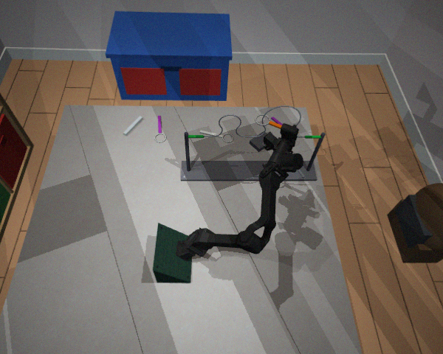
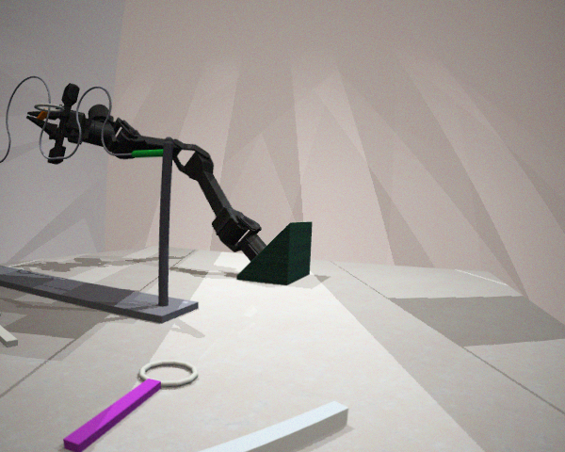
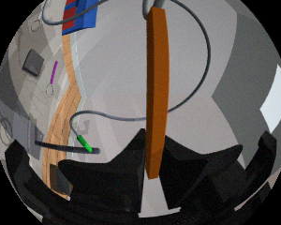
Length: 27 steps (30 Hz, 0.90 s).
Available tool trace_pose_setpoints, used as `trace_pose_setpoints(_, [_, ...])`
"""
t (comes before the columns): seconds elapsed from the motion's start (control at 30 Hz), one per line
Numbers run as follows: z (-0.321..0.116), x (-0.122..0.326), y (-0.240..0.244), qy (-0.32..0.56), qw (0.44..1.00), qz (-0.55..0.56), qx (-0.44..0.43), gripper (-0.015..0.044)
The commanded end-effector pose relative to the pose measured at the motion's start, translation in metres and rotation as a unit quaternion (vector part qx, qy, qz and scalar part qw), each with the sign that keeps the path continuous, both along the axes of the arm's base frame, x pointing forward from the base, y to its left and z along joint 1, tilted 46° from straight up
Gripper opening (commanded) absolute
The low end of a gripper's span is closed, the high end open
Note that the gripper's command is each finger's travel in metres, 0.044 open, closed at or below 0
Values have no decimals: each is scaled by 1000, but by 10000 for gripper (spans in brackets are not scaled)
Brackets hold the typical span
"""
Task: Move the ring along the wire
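My gripper [image 1: 283, 127] [image 2: 29, 115] [image 3: 147, 133] is shut on the orange handle [image 1: 275, 124] [image 2: 41, 115] [image 3: 157, 80]. The ring [image 1: 255, 119] [image 2: 36, 107] is around the grey wire [image 1: 283, 106] [image 2: 8, 117] [image 3: 209, 52], at the left side of the big right-hand loop in the top view. Only a bit of the ring shows at the top of the wrist view. Whether ring and wire touch cannot be told. Green parts sit by the left post [image 1: 187, 152] and right post [image 1: 315, 152]; the right one [image 1: 312, 136] is nearer the gripper, the left one [image 1: 196, 136] [image 2: 148, 153] farther.
The wire has a smaller hump left of the ring. The posts stand on a dark base [image 1: 221, 175] [image 2: 78, 294]. A purple handle [image 1: 159, 123] [image 2: 112, 413] with a ring and a white bar [image 1: 133, 125] [image 2: 282, 430] lie on the floor. A blue chest [image 1: 170, 34] stands behind.
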<state>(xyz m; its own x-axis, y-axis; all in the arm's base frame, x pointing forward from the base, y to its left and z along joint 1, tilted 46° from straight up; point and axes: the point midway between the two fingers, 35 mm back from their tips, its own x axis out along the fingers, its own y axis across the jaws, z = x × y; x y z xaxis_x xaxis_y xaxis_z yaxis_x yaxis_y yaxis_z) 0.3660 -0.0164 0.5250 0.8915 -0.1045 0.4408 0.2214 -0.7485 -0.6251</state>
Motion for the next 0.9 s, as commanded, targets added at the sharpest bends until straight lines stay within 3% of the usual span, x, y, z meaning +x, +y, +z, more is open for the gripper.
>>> trace_pose_setpoints(0.0, [1, 0, 2, -4, 1000, 0, -30, -150])
trace_pose_setpoints(0.87, [6, -1, 8, -28, 983, 0, -181, -150])
